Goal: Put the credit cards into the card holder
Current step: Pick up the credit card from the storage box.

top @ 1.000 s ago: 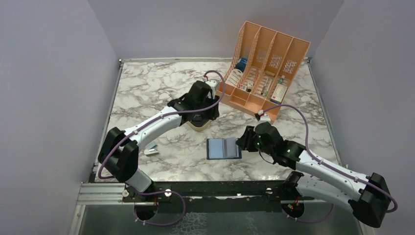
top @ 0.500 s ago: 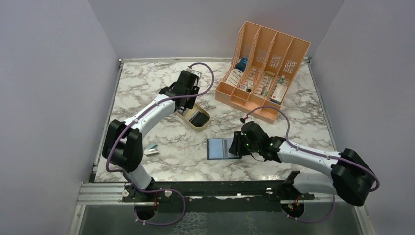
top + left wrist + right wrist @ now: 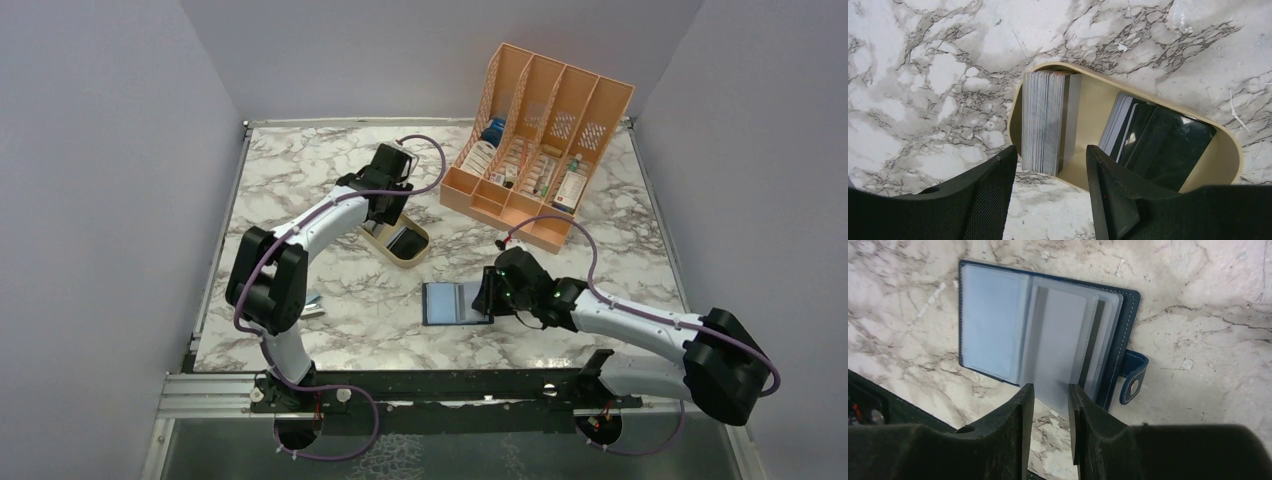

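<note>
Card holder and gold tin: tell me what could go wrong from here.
1. The left gripper stands open over tightly packed upright credit cards in the gold tin; closing may pinch several at once.
2. The tin is unheld and could drag along.
3. The card holder lies open, its loose sleeve pages by the right gripper; they may flop shut or the holder slide.

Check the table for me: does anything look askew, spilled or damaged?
Nothing is spilled or damaged. Only one small thing: in the tin, the grey cards stand upright in a neat stack, but the dark cards at the other end lean at a slant. The card holder lies open and flat.
</note>
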`<state>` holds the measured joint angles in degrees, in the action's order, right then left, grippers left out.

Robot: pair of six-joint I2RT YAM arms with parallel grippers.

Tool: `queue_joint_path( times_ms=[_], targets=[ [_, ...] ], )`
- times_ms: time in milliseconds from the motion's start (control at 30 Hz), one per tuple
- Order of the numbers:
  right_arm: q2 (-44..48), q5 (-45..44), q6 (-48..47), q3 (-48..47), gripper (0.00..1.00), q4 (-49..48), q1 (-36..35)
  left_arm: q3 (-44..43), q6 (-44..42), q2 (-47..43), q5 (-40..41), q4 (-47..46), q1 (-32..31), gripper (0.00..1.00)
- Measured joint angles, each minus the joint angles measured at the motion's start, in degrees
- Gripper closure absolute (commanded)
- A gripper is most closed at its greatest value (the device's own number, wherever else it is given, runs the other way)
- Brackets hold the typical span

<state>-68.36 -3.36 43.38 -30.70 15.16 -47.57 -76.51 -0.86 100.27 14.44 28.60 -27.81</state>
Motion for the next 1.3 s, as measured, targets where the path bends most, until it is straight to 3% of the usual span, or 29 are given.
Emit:
queue_joint_path(
  times_ms=[600,1300],
  targets=[
    [8.1,0.0,0.1,-0.8,0.68,0.3,0.0,-3.7,-2.3,8.1,4.7,0.4,0.1,0.50],
    [9.4,-0.3,1.4,0.0,0.68,0.7,0.0,-3.9,-2.7,8.2,7.7,1.1,0.0,0.81]
  ],
)
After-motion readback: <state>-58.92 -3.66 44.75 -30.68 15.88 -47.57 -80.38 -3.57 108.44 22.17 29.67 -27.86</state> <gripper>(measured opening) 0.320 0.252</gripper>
